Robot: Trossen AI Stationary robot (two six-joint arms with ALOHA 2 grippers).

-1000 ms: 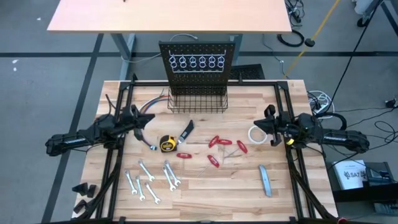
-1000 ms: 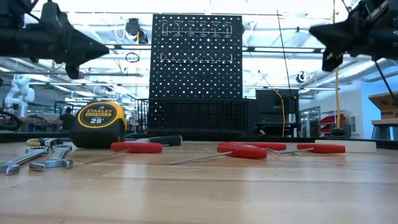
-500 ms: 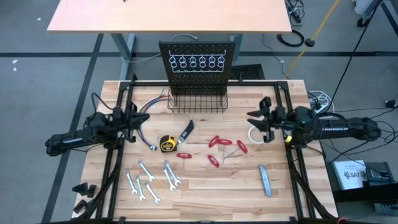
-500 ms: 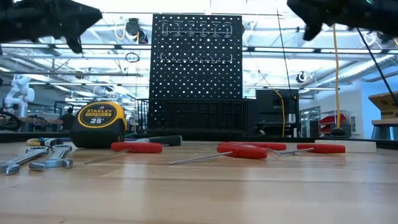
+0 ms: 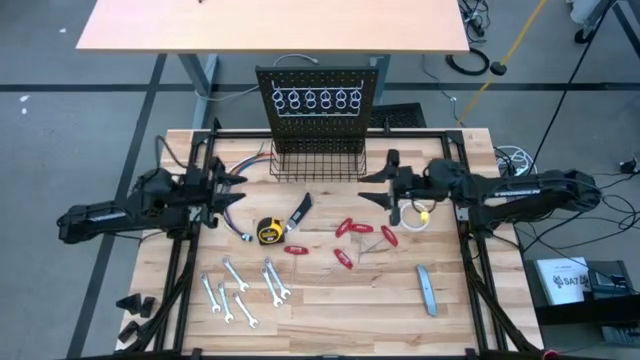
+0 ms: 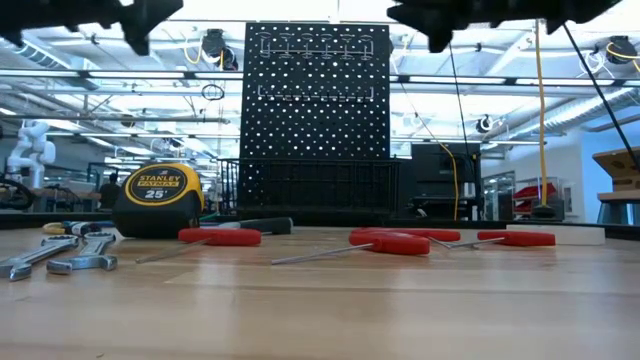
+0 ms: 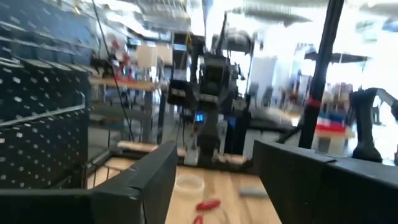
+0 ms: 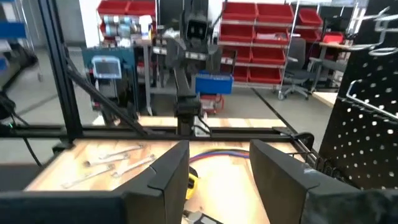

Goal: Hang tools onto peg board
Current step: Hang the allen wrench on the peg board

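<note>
Nothing had been hung yet: all the tools lay flat on the surface (image 5: pixel 330 310) in front of the peg board (image 5: pixel 318 80), which stood upright at the far edge with its row of ring holders (image 5: pixel 316 100) and wire basket (image 5: pixel 318 163) empty.

The left hand (image 5: pixel 222 185) hovered above the surface near the coloured wires (image 5: pixel 243 167), its fingers parted and holding nothing. The right hand (image 5: pixel 385 185) hung over the area beside the white tape roll (image 5: pixel 413 217), fingers likewise apart and empty; both wrist views showed a clear gap between the 2 fingers.

The red-handled pieces (image 5: pixel 352 228) sat in a loose cluster at the centre. They looked light and rigid, with thin metal shafts; the plump handle would give the better hold, leaving the shaft free to drop through a ring. The silver wrenches (image 5: pixel 240 292), in a scatter on the near left, were likely stiff, thin and slippery, lying flush to the wood, so a pinch across the narrow shank seemed safest. The yellow tape measure (image 5: pixel 268 233) appeared the heaviest and bulkiest item, best gripped across its flat sides. The black-handled knife (image 5: pixel 301 212) lay just beside it, and the grey bar (image 5: pixel 426 289) well apart on the near right.
</note>
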